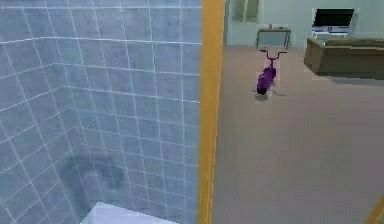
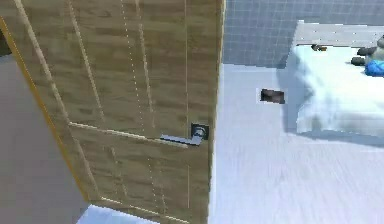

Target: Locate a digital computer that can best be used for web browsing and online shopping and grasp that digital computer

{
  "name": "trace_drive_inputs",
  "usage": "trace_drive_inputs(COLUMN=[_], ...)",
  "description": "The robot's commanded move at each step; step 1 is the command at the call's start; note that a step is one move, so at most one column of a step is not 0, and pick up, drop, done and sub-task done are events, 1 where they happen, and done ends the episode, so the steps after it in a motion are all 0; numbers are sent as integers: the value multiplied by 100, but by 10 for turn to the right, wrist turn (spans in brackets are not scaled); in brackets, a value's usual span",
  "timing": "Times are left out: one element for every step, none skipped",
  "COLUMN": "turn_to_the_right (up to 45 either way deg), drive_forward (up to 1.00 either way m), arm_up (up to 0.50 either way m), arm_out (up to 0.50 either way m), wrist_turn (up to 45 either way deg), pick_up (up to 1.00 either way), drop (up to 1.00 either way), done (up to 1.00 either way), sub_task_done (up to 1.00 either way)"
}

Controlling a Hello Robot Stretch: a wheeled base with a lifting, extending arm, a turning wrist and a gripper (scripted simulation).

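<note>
**Tiled room doorway, with a screen far off in the room beyond**

In the forward view, a blue-grey tiled wall (image 1: 100, 90) filled the left, with a patch of white floor (image 1: 115, 213) at its foot. To its right rose an orange door frame (image 1: 212, 110). Past the frame, a tan floor (image 1: 300, 150) stretched away. A small purple scooter (image 1: 268, 72) stood on it, far off. Farther right sat a low brown sofa (image 1: 350, 58). Behind it, on a pale stand, stood a dark-framed screen, apparently a television, at the far right of the scene and well apart from the scooter.

In the arm side view, a wooden door (image 2: 120, 90) covered the left and middle, with a metal handle (image 2: 190, 137) near its right edge. Right of the door lay pale floor (image 2: 255, 165), with blue tiled wall (image 2: 260, 30) behind it. A small dark brown object (image 2: 271, 96) sat on the floor, short of the wall. At the right stood a white, block-like fixture (image 2: 335, 95). On its top lay a few small items, one dark (image 2: 320, 46) and one blue (image 2: 372, 62), too small to name.

Whether the end effector was wide, narrow or holding anything could not be told.
</note>
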Motion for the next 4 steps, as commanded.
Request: trace_drive_inputs(turn_to_the_right=[60, 0, 390, 0], drive_forward=[0, 45, 0, 55], arm_up=[0, 0, 0, 0], arm_out=[0, 0, 0, 0], wrist_turn=[0, 0, 0, 0], pick_up=[0, 0, 0, 0], drop=[0, 0, 0, 0], done=[0, 0, 0, 0], sub_task_done=[0, 0, 0, 0])
